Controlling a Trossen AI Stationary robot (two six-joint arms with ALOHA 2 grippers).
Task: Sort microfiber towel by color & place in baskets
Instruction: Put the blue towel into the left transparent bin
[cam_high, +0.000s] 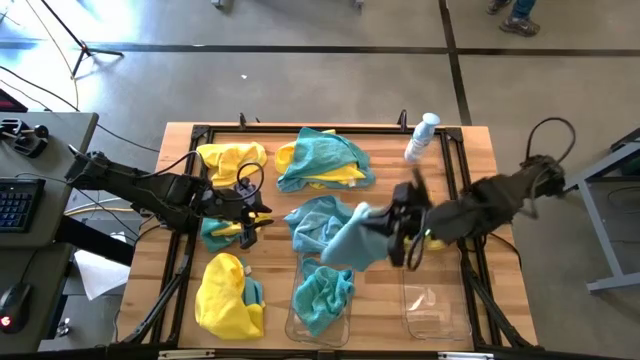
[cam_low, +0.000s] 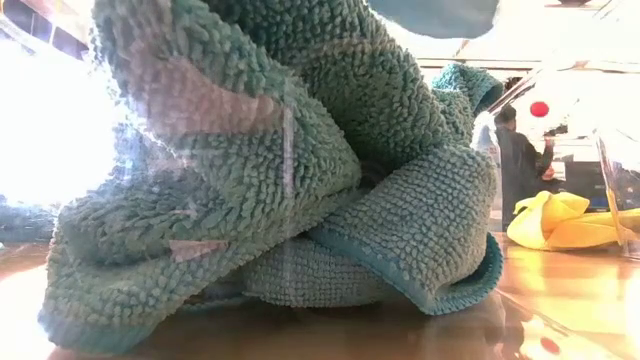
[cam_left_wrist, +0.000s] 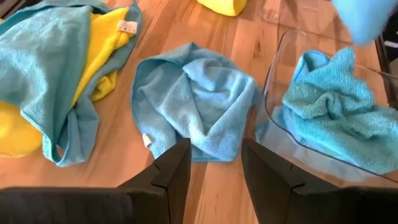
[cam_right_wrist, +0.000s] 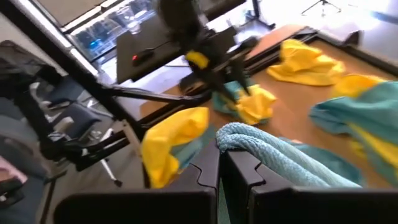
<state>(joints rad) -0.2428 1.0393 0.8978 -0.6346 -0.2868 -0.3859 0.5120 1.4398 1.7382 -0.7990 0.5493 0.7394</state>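
Right claw (cam_high: 392, 232) clenched on a soft teal-blue microfiber towel (cam_high: 352, 238), hanging above the wooden worktop (cam_high: 380, 298) beside the clear plastic basket (cam_high: 297, 322) holding another teal cloth. Left claw (cam_high: 250, 215) released, over a teal-and-yellow cloth heap (cam_high: 222, 232).

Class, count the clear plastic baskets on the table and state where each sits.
2: one basket at the table's near edge holds a teal towel; the other basket sits right of it, apparently empty.

Spray bottle (cam_high: 421, 137): lay near worktop (cam_high: 478, 200) far edge. Keyboard (cam_high: 18, 202), mouse (cam_high: 12, 304): sat on side desk (cam_high: 55, 140), left.
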